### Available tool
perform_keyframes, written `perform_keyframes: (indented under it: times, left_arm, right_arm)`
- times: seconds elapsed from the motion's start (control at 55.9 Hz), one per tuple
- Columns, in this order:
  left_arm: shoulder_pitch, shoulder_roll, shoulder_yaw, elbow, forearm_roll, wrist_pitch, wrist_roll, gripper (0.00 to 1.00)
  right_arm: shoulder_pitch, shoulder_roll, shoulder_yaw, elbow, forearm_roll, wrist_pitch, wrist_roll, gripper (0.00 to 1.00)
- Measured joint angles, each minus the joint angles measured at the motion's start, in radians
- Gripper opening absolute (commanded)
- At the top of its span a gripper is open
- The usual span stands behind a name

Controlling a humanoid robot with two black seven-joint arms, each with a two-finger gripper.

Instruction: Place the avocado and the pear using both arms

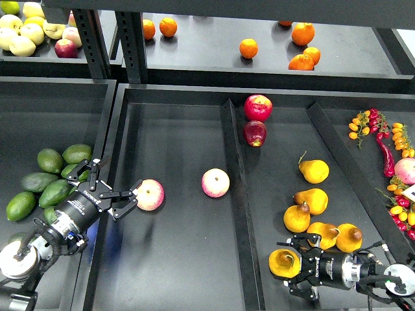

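right gripper [290,267] is clamped on a pear [284,263] at the bottom of the right tray [272,194], its dark blotch facing up. five more pears [310,201] lie just above it, w/ two red apples [257,107] at the tray's far end. left gripper [110,186] has fingers spread, holding nothing, its tips just beside a pink apple [150,194] in the middle tray [175,259]; another pink apple [215,183] lies to the right. avocados [52,178] are piled in the left bin [39,123], next to that arm. oranges [248,48] on the shelf behind.
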Motion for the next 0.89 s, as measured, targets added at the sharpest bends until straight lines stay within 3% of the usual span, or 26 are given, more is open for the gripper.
perform_keyframes:
  times: [0.268, 0.644, 0.895]
  left_arm:
    - [0.001, 0.0, 0.001, -0.001, 0.001, 0.0, 0.0, 0.99]
    - [0.001, 0.0, 0.012, -0.001, 0.001, 0.0, 0.0, 0.99]
    - [0.003, 0.0, 0.012, -0.001, 0.001, 0.0, 0.0, 0.99]
  right_arm:
    - [0.011, -0.064, 0.021, 0.12, 0.045, -0.066, 0.0, 0.99]
    - [0.01, -0.089, 0.026, 0.161, 0.071, -0.088, 0.0, 0.99]
    - [0.046, -0.088, 0.132, 0.218, 0.171, -0.111, 0.0, 0.99]
